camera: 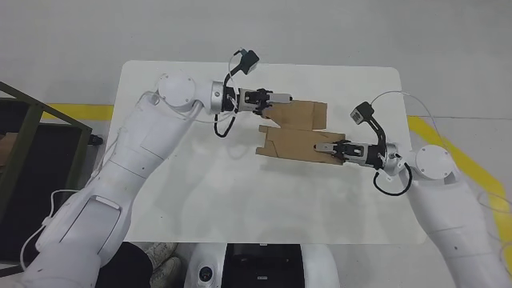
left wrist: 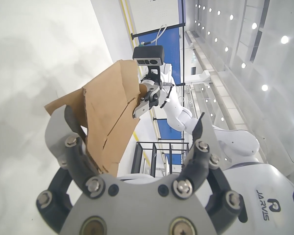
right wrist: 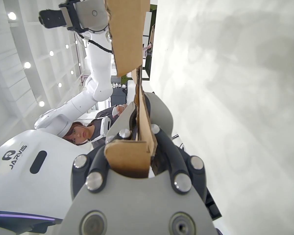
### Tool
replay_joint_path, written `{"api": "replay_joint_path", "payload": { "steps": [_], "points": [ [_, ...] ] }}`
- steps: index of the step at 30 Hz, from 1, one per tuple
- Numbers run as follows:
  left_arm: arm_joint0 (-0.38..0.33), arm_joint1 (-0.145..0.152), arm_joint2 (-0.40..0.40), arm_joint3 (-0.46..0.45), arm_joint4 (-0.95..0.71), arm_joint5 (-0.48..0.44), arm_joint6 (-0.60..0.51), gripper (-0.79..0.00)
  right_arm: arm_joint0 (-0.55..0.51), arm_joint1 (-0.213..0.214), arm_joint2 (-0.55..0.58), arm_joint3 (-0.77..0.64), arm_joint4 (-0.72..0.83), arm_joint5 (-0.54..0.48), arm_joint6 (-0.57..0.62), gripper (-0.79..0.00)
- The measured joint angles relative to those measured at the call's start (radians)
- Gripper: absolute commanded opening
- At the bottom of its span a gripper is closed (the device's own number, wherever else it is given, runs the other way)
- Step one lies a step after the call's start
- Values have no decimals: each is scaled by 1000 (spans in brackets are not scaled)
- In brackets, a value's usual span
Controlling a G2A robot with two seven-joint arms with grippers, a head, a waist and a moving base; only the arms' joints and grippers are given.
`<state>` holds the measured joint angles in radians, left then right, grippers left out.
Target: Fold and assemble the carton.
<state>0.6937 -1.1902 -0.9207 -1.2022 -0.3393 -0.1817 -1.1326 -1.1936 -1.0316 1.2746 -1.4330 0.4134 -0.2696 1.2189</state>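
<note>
- top view: the carton (camera: pixel 294 132), a flat piece of brown cardboard with its flaps spread out, sits over the middle of the white surface (camera: pixel 200 192), a little to the right, between the two arms.
- the right end effector (camera: pixel 318 147) is at the carton's near right edge. from its own wrist camera you can see the fingers (right wrist: pixel 127 116) pinched tight on a cardboard panel that runs edge-on between them.
- the left end effector (camera: pixel 282 98) is at the carton's far left corner. it's spread wide, with one finger (left wrist: pixel 61 123) lying against the cardboard and the other well apart from it, so it has no grip.
- the left wrist view also catches the right end effector clamped on the far end of the carton.
- whether the carton's underside touches the surface, i can't tell.
- a yellow line (camera: pixel 80 112) runs along the floor beyond the surface.
</note>
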Motion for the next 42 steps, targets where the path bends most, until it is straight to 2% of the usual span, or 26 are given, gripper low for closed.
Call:
{"api": "replay_joint_path", "payload": {
  "steps": [1, 2, 3, 4, 6, 12, 17, 19, 23, 27, 35, 38, 39, 40, 41, 42],
  "points": [
    [0, 0, 1, 0, 4, -1, 2, -111, -1, 0, 0, -3, -1, 3, -2, -785],
    [0, 0, 1, 1, 9, -2, 2, -280, -1, 1, -1, -7, -4, 6, -3, -785],
    [0, 0, 2, 0, 13, -4, 2, -357, -2, 1, -1, -9, -5, 7, -4, -785],
    [-1, 0, 2, 0, 16, -5, 1, -391, -2, 2, -1, -10, -7, 9, -6, -785],
    [-1, 0, 2, 0, 24, -5, 0, -419, -4, 3, -2, -14, -10, 11, -7, -785],
    [-1, 2, 1, -3, 65, -3, 3, -428, -7, 5, -3, -21, -16, 16, -11, -785],
    [2, 6, 1, -2, 119, 11, 12, -505, -7, 8, -1, -35, -24, 26, -16, -785],
    [3, 8, 1, -3, 135, 16, 16, -570, -9, 9, 1, -42, -30, 30, -19, -785],
    [7, 10, -4, -10, 157, 24, 21, -643, -14, 12, 5, -55, -37, 40, -26, -785],
    [10, 12, -7, -16, 165, 29, 18, -671, -17, 14, 6, -69, -42, 48, -32, -785],
    [10, 10, -3, -15, 156, 38, 7, -779, -22, 18, 9, -87, -50, 57, -39, -785],
    [8, 8, -1, -11, 144, 40, -1, -785, -24, 19, 10, -90, -50, 58, -42, -785],
    [7, 8, -2, -9, 140, 40, -2, -785, -24, 19, 11, -91, -51, 59, -43, -739],
    [7, 7, -2, -8, 135, 39, -3, -785, -25, 20, 11, -91, -52, 60, -46, -453],
    [6, 7, -4, -7, 126, 36, -4, -785, -25, 20, 11, -90, -52, 63, -51, -77],
    [6, 6, -6, -6, 119, 33, -4, -785, -26, 20, 12, -87, -52, 65, -58, 0]
  ]
}}
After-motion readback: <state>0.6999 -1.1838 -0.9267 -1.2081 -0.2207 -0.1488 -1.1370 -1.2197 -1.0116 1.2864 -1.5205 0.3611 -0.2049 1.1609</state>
